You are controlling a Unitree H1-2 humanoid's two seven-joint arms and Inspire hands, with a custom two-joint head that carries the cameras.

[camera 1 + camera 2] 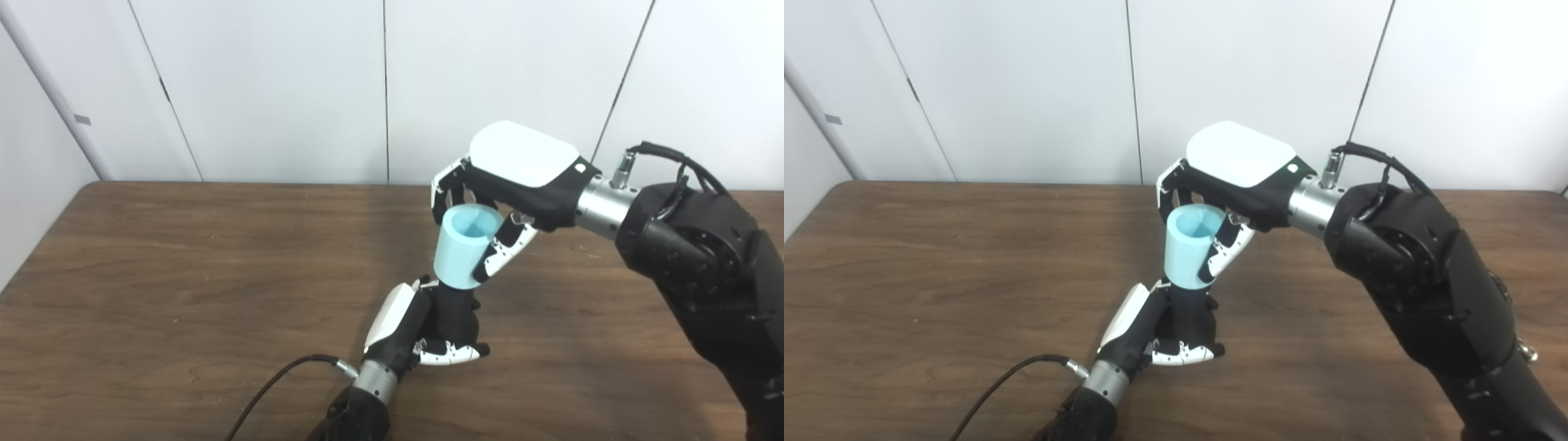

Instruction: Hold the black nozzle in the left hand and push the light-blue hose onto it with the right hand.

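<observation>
My left hand [422, 327] is shut on the black nozzle [452, 309], holding it upright above the table near the front centre. The light-blue hose [464, 246], a short hollow tube with its open end facing up, sits on top of the nozzle, its lower rim covering the nozzle's tip. My right hand [508, 184] comes in from the right and is shut on the hose, fingers behind it and thumb [505, 251] across its front. In the right eye view the hose [1190, 248] shows above the left hand [1157, 331].
The brown wooden table [184, 275] runs across the whole view, with white wall panels behind its far edge. A black cable [269, 386] trails from the left wrist toward the bottom edge. The right forearm [704, 269] fills the right side.
</observation>
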